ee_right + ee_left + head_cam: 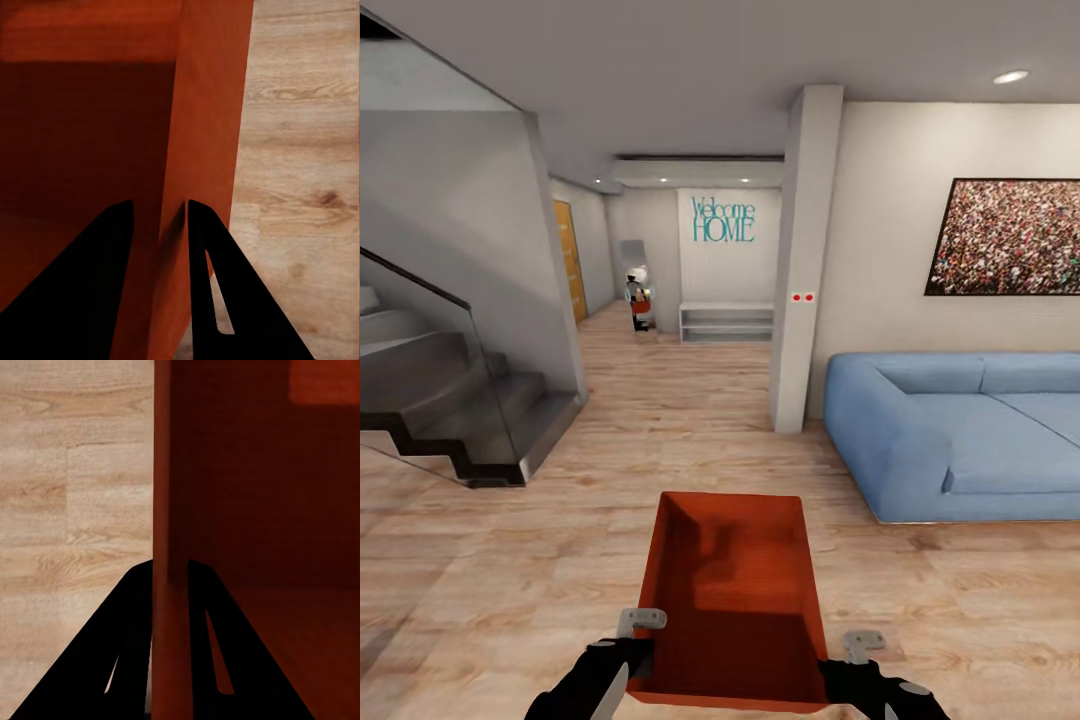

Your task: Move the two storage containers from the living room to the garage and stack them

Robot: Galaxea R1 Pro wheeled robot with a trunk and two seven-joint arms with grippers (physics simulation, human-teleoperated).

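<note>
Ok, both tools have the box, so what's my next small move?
Probably roll straight ahead down the hallway. The left tool and right tool each straddle a wall of the orange box, and this wood floor isn't the garage yet.

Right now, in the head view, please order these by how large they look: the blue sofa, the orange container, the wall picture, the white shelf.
1. blue sofa
2. orange container, though nearness to the camera enlarges it
3. wall picture
4. white shelf, far down the hallway

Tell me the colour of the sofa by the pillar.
The sofa is plain light blue, clearest in the head view.
</note>
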